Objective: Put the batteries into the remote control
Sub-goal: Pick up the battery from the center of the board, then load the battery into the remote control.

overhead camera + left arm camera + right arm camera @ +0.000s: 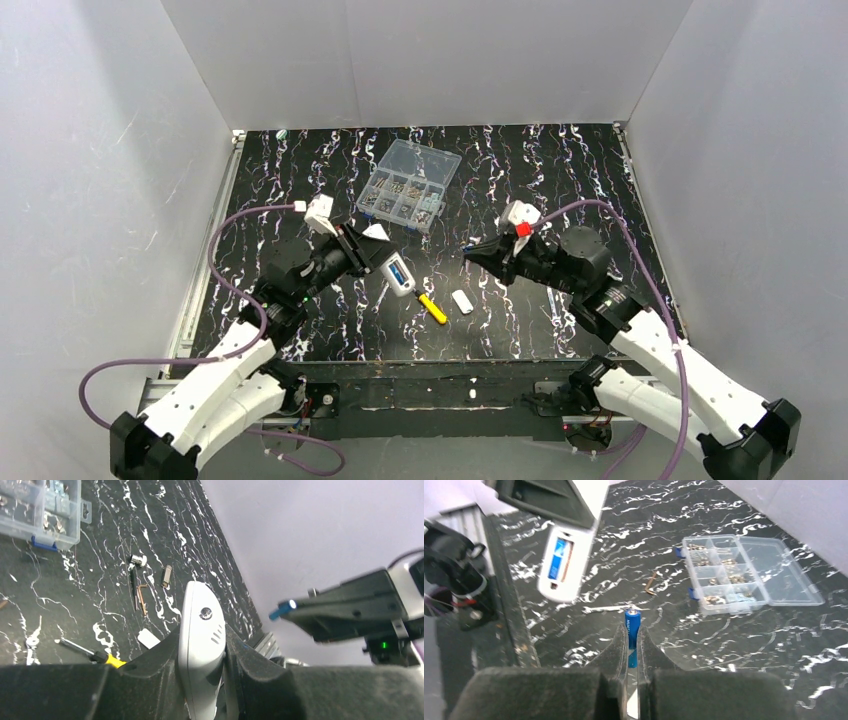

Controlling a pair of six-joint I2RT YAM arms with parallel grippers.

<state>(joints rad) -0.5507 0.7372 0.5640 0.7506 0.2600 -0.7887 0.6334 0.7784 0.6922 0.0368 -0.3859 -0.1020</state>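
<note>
Your L gripper [201, 647] is clamped on the remote [200, 607], raised mid-table, w/ one battery [556, 557] in its bay. R gripper [631, 637] is clenched on a 2nd battery [632, 620], just right of the remote.

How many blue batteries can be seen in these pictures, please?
2. One battery is pinched in the right gripper; the other battery sits inside the remote control, which the left gripper holds. Others may be hidden.

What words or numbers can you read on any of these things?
Blue battery in the right gripper: white letters down its side, too blurred to read.
Second battery inside the remote control: pale print, too small to read.
Nothing else shows any writing.
</note>
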